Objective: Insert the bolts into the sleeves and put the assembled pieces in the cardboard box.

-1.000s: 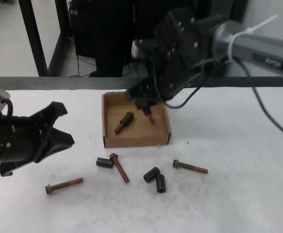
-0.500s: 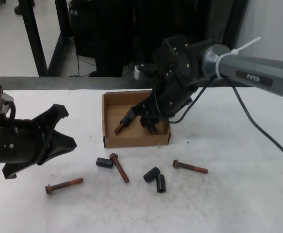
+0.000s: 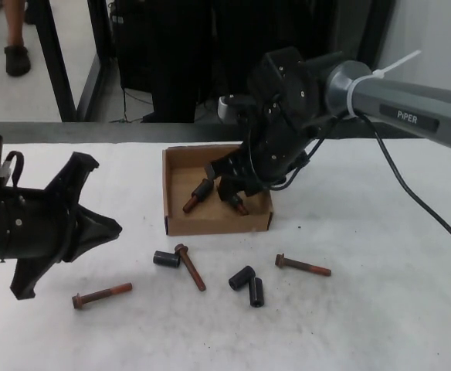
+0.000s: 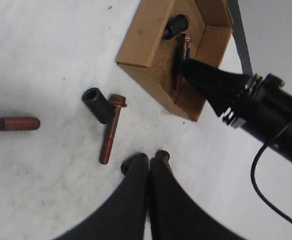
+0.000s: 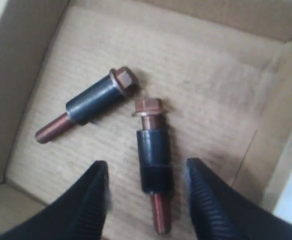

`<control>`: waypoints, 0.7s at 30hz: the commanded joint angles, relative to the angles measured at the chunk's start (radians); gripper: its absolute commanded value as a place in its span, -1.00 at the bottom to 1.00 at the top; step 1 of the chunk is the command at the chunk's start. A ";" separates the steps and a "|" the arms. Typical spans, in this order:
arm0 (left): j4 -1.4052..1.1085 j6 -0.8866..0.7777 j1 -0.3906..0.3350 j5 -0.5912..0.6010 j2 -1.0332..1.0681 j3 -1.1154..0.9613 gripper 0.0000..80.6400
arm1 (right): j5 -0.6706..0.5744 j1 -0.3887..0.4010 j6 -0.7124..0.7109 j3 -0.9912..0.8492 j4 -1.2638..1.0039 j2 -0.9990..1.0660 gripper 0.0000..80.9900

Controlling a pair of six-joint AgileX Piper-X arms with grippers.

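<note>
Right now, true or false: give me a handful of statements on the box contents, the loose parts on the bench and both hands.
1. Two assembled pieces lie in the cardboard box. True.
2. The right hand is shut on a bolt. False: it is open, with its fingers on either side of one assembled piece and not touching it.
3. Three loose sleeves lie on the bench. True.
4. The left hand holds a sleeve. False: it is shut on nothing, above the bench.
5. Three bare bolts lie outside the box. True.
</note>
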 commanded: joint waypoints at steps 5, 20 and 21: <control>-0.045 -0.268 0.002 -0.084 0.000 -0.009 -0.98 | -0.014 -0.003 0.036 -0.012 0.090 -0.085 0.07; -0.003 -0.598 -0.009 -0.075 0.078 -0.009 -0.95 | -0.014 -0.003 0.005 0.002 0.271 -0.299 0.00; 0.022 -0.598 -0.009 -0.080 0.078 -0.013 -0.92 | -0.014 -0.003 0.005 0.013 0.271 -0.311 0.00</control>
